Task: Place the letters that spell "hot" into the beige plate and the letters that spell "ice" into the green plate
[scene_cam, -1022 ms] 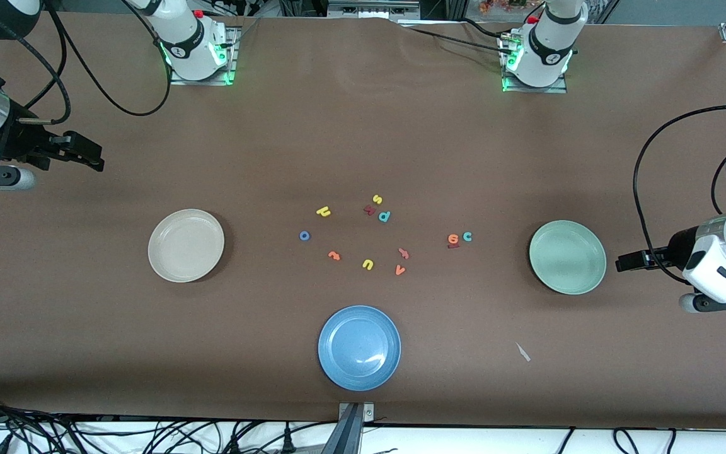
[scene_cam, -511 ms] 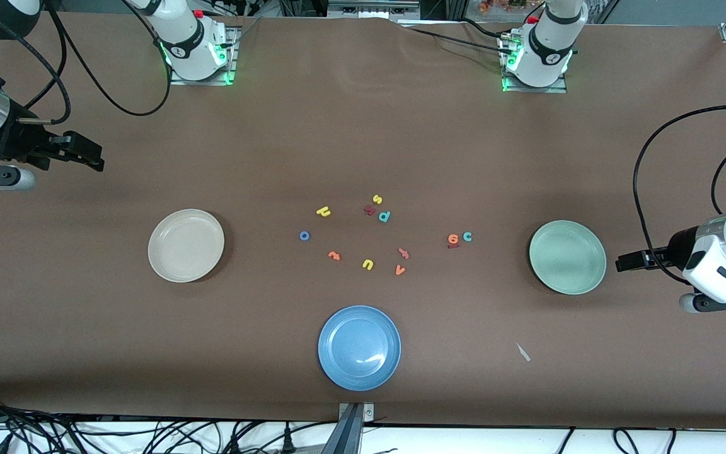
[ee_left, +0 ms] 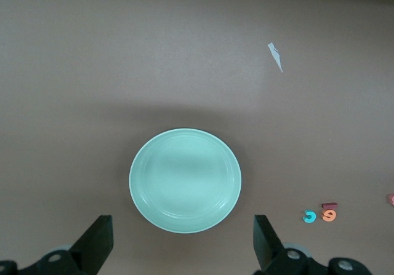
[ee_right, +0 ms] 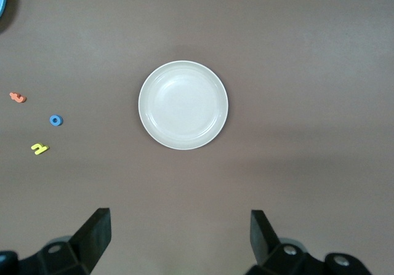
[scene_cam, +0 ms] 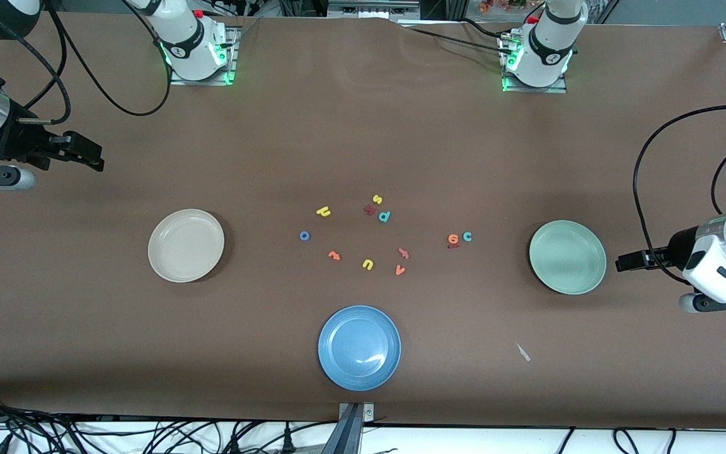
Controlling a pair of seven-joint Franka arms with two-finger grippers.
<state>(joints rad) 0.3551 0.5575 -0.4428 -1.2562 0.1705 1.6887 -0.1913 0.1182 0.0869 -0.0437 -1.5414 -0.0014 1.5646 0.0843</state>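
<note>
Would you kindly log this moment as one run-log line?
left gripper: open, waiting near green plate | right gripper: open, waiting near beige plate | plates: nothing in them | letters: all on table

3 plates (scene_cam: 186,245), 12 foam letters (scene_cam: 367,264), 1 paper scrap (scene_cam: 523,352).

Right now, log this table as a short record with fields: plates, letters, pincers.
beige plate: holds nothing, toward the right arm's end
green plate: holds nothing, toward the left arm's end
blue plate: holds nothing, nearest the front camera
letters: all loose on the table between the plates; teal c beside orange e; blue o apart
left pincer: open, beside green plate
right pincer: open, waiting
</note>
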